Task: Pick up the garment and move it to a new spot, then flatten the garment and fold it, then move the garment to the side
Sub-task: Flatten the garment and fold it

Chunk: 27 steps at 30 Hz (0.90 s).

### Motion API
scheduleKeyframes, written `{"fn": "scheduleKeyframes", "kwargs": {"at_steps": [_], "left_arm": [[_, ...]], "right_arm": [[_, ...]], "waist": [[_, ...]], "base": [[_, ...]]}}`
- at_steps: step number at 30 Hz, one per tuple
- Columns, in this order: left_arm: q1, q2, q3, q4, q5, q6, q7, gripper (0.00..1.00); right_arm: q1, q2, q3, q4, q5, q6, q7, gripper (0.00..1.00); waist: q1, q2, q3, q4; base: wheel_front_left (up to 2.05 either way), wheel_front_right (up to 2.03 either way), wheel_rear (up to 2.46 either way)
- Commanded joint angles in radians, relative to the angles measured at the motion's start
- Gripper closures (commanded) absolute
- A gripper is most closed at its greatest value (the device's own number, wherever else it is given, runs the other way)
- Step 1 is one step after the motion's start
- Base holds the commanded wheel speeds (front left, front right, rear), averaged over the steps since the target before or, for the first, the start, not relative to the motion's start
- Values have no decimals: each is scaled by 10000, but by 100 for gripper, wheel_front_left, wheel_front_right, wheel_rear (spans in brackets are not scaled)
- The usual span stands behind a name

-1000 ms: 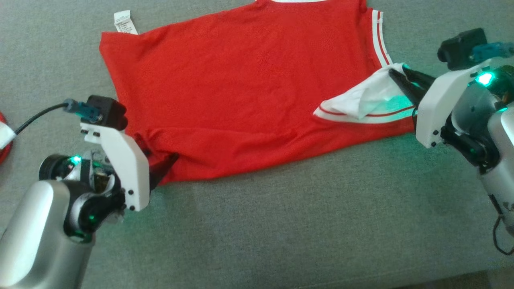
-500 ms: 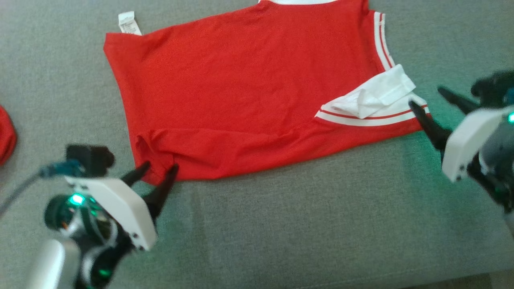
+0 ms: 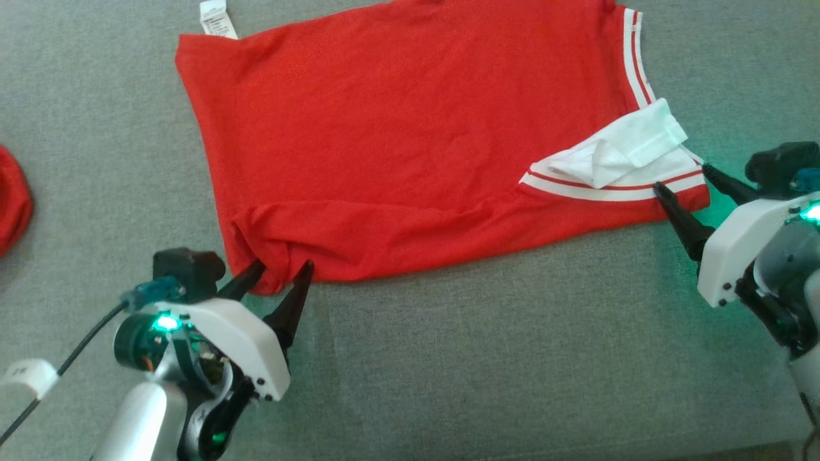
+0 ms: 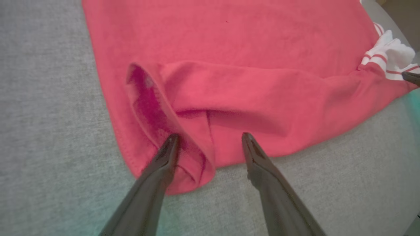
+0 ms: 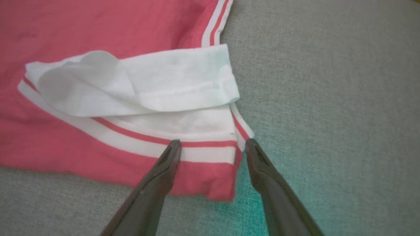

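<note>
The right tool has just let go. The right tool [image 3: 680, 177], which a second ago pinched the white sleeve [image 3: 628, 150], now stands wide open just off the striped cuff. The left tool [image 3: 283, 264] is spread open over the near left corner. The garment [image 3: 397, 141] lies spread on the grey fabric surface [image 3: 448, 371], its near edge rolled over and the sleeve laid on the body — likely one fold set down, with smoothing and further folds still owed.

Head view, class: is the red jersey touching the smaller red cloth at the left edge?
Apart. The head view shows a stretch of bare grey surface lying between the jersey and the red cloth.
</note>
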Motion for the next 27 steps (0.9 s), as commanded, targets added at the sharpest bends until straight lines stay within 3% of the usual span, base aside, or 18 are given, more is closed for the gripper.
{"fn": "scheduleKeyframes", "kwargs": {"at_steps": [1,14,15,16,17,18,19,20,27], "left_arm": [[-248,54,240,-42,91,-3,-15,0],[-154,311,179,449,225,1,-70,0],[-128,351,192,442,209,-5,-48,5],[-109,391,190,445,210,-10,-19,50],[-102,416,186,449,204,-19,-5,65],[-108,417,187,474,170,-28,12,100],[-123,413,191,517,105,-54,42,100],[-144,430,195,565,31,-103,88,100],[-62,937,654,126,-1183,-617,832,100]], "right_arm": [[110,-83,29,-231,-66,-7,92,0],[301,-113,305,-152,140,-7,491,0],[322,-129,315,-139,172,-7,536,0],[345,-150,361,-125,213,-7,590,0],[357,-152,396,-87,267,-7,651,0],[348,-135,424,-44,321,-7,698,30],[324,-97,453,16,396,-7,746,71],[284,-65,516,74,484,-7,803,98],[-138,-606,696,275,1205,-7,1169,100]], "waist": [[0,0,-24,21],[0,0,-153,-60],[0,0,-143,-57],[0,0,-131,-52],[0,0,-114,-52],[0,0,-99,-50],[0,0,-92,-50],[0,0,-95,-54],[0,0,-399,-39]], "base": [[0,0,0],[0,0,0],[0,0,0],[0,0,0],[0,0,0],[0,0,0],[0,0,0],[0,0,0],[0,0,0]]}}
